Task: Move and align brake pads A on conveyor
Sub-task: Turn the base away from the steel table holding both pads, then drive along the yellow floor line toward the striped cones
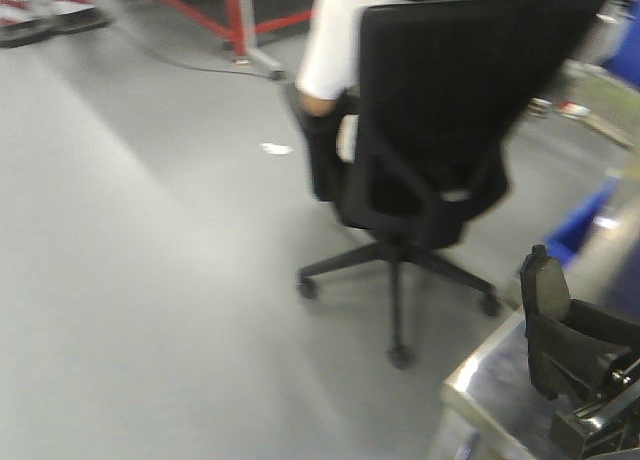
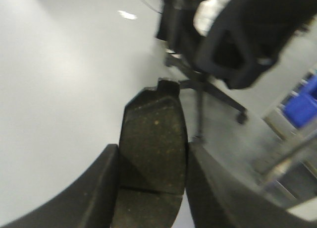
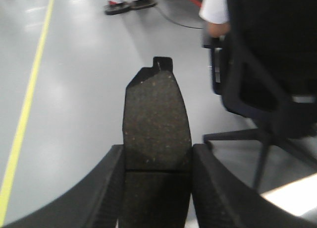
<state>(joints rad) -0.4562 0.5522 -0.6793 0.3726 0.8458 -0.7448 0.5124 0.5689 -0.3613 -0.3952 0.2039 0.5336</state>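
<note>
The left arm is held out past the bench edge, so that its wrist view looks over the grey floor [image 2: 59,89] towards a black office chair [image 2: 247,34]. The left pincer [image 2: 151,161] is closed to the width of a brake pad A [image 2: 153,134], which is clamped by its long edges between the two dark fingers [image 2: 101,188]. The pad's notched end is pointed away from the wrist, and its thin groove is seen low down, between the fingers. The right arm is posed in much the same way, over floor marked with a yellow line [image 3: 25,114]. The right pincer [image 3: 157,153] is likewise closed on a second brake pad A [image 3: 156,114], gripped by its edges with the notched end outward and the groove level with the fingertips. In the exterior view, one pad [image 1: 545,285] is seen raised, tip upward, above the corner of the steel bench [image 1: 490,380]; which arm carries it cannot be told. A seated person in a white shirt [image 1: 335,40] is partly hidden by the chair.
</note>
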